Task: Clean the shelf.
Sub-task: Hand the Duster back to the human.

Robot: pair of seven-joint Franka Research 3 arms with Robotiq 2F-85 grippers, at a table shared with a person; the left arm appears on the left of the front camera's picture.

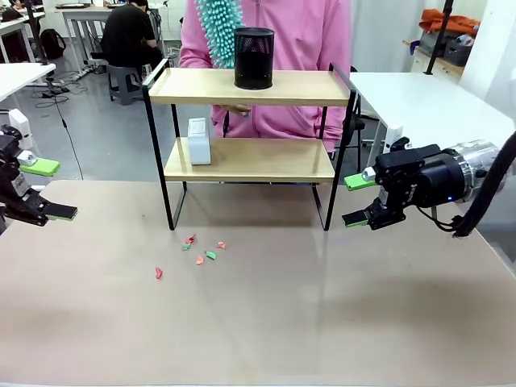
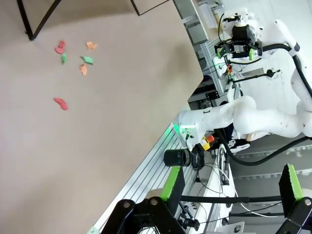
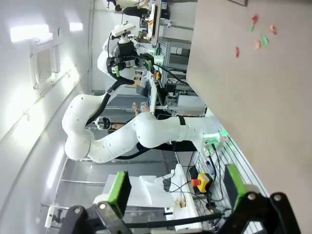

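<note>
The shelf (image 1: 250, 87), two light wooden boards in a black frame, stands at the table's far middle. On its top board sits a black mesh cup (image 1: 254, 58); a small white box (image 1: 198, 141) stands on the lower board. A person in pink behind it holds a teal fluffy duster (image 1: 218, 28) above the top board. Several red, orange and green paper scraps (image 1: 199, 251) lie on the table in front of the shelf, also seen as scraps (image 2: 73, 56) and scraps (image 3: 258, 36). My left gripper (image 1: 44, 189) is open at the left edge. My right gripper (image 1: 356, 200) is open right of the shelf.
The tan table (image 1: 266, 322) spreads wide in front of the shelf. A white table (image 1: 419, 101) stands at the back right, another white table (image 1: 20, 76) at the back left. A seated person in black (image 1: 129, 36) is far behind.
</note>
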